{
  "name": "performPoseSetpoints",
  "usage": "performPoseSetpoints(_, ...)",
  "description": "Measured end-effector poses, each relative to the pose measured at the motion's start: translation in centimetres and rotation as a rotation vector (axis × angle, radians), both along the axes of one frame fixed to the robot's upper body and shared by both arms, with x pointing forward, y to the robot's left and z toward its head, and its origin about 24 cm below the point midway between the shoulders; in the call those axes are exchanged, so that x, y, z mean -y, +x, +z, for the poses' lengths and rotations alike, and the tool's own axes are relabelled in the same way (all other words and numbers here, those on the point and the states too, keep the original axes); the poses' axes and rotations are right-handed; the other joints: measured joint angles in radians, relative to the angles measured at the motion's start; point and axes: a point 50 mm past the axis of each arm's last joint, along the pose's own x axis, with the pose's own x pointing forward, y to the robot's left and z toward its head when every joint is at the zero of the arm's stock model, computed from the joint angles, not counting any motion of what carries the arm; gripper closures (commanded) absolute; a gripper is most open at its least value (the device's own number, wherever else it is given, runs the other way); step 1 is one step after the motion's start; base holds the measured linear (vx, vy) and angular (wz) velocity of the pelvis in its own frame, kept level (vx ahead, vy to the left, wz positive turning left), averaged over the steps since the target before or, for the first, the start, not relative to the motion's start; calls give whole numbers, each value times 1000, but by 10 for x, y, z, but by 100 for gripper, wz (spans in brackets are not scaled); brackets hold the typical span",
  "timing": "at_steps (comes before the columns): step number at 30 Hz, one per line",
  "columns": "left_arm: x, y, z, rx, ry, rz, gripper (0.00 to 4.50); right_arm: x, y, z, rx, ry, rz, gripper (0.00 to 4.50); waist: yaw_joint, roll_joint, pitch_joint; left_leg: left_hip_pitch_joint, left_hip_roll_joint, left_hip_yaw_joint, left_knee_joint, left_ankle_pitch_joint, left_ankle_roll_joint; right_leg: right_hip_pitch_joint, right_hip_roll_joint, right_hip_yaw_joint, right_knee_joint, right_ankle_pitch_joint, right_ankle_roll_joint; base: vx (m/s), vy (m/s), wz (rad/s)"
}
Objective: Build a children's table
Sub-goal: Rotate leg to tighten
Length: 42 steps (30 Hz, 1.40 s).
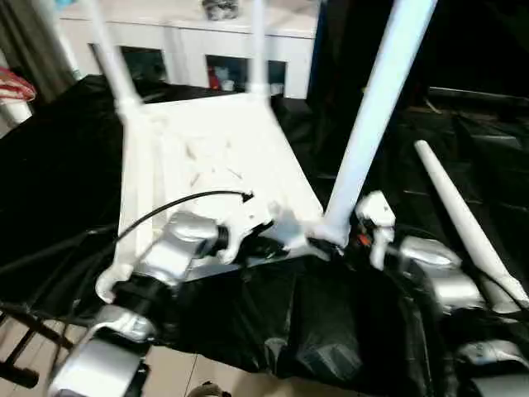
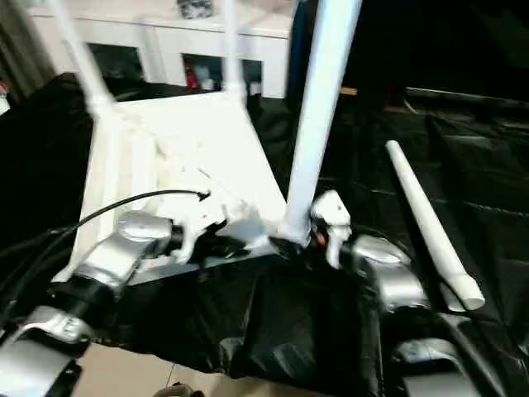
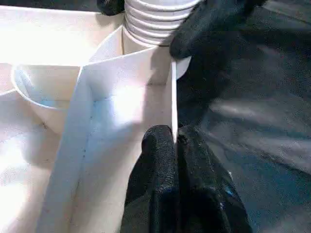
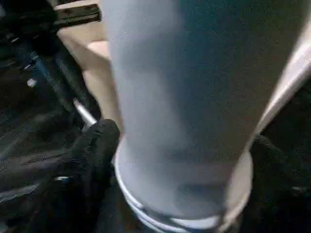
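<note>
Left eye view has the children's table lying upside down on the black-draped surface, ribbed underside up. 2 legs stand in the far corner sockets at about 11 and 12 o'clock. A 3rd leg rises from the near corner at about 5 o'clock of the top, leaning slightly. The 4th leg lies loose on the black cover at 3 o'clock, well apart from the top.

The left gripper is pinched tight on the thin side wall of the top, just beside that near socket. The right gripper has its black fingers spread wide on either side of the 3rd leg's ribbed base; whether they actually press it, I cannot tell.

Judging from this, the leg is being seated. With the lean, the ribbed end could jam crooked in the socket. A loose right-hand hold could also let the leg tip out, or a hard push could drag the top off the left pinch.
</note>
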Motion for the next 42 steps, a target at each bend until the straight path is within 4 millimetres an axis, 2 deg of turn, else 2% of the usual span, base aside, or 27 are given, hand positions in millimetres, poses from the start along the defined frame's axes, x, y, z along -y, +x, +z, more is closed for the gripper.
performPoseSetpoints(6,-9,-3,1,-23,10,-61,450,-2,-7,1,-13,-15,108,165,12,-1,1,-1,0,0,0,0,0,0,0,0,-1,0,0,0,0,0)
performPoseSetpoints(10,-12,-4,1,-31,15,-85,450,-4,-10,2,-21,-21,149,173,22,-1,1,-1,0,0,0,0,0,0,0,0,-1,0,0,0,0,0)
performPoseSetpoints(14,-12,-4,1,-31,13,-80,450,-4,-10,1,-29,-15,138,175,24,-1,1,-1,0,0,0,0,0,0,0,0,-1,0,0,0,0,0)
performPoseSetpoints(17,-9,-1,-1,-15,6,-30,450,-6,-7,-2,-23,-3,51,175,21,-1,1,0,0,0,0,0,0,0,0,0,-1,0,0,0,0,0)
performPoseSetpoints(19,-5,2,-2,5,3,22,450,-8,-1,-4,-20,14,-50,175,13,-2,0,2,0,0,1,0,0,1,0,0,0,0,0,0,0,0)
performPoseSetpoints(24,19,15,-5,53,3,231,450,-22,29,-8,-25,20,-434,175,-27,-2,1,5,0,0,0,0,-1,2,0,0,0,-1,3,0,0,0)
performPoseSetpoints(28,30,17,-5,62,1,298,450,-27,36,-8,-25,29,-558,175,-30,-1,0,5,0,0,-1,0,-1,2,0,0,0,-1,3,0,0,0)
performPoseSetpoints(29,32,18,-5,65,0,310,450,-28,37,-8,-20,22,-576,141,-30,0,0,5,0,0,-1,0,-1,2,0,0,0,-1,3,0,0,0)
performPoseSetpoints(31,34,18,-5,67,-3,315,450,-28,37,-7,-10,18,-585,106,-29,0,0,4,0,0,-1,0,-1,2,0,0,0,-1,3,0,0,0)
performPoseSetpoints(35,34,17,-4,64,-6,303,450,-30,35,-8,-13,55,-575,92,-29,0,0,4,0,0,-1,0,-1,2,0,0,0,1,-1,0,0,0)
performPoseSetpoints(36,33,17,-4,62,-6,300,450,-30,35,-8,-14,58,-568,66,-29,0,0,4,0,0,-1,0,-1,2,0,0,0,1,-1,0,0,0)
performPoseSetpoints(37,33,17,-4,61,-5,297,450,-30,35,-7,-14,60,-560,60,-30,0,0,4,0,0,-2,0,-1,1,0,0,0,1,-1,0,0,0)
performPoseSetpoints(42,22,13,-3,57,-10,230,450,-20,23,-6,3,47,-411,60,-27,1,0,3,0,0,-2,0,-1,1,0,0,0,0,0,0,0,0)
